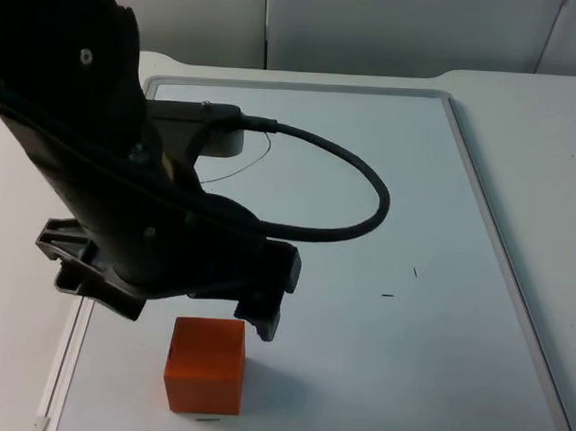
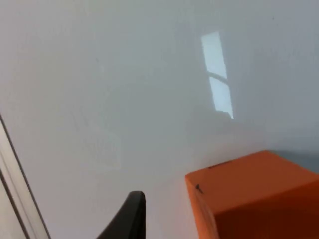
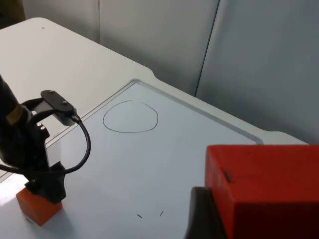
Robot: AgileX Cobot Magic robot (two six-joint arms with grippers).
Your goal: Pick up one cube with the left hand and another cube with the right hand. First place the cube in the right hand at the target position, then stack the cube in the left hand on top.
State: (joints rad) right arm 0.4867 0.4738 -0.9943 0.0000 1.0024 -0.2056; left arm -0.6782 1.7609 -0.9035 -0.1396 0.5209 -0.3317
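Observation:
An orange cube (image 1: 204,364) sits on the white board near its front left corner. My left gripper (image 1: 198,312) hangs open just behind and above it, the fingers spread wider than the cube and not touching it. In the left wrist view one black fingertip (image 2: 128,215) stands beside the orange cube (image 2: 254,194) with a gap between them. My right gripper (image 3: 264,219) is held high off the table, shut on a red cube (image 3: 269,184). From there the orange cube (image 3: 37,208) lies under the left arm.
A thin drawn circle (image 3: 130,117) marks a spot toward the far left of the board, partly hidden by the left arm in the top view. The board has a raised grey frame (image 1: 478,184). Two small dark marks (image 1: 387,296) lie mid-board.

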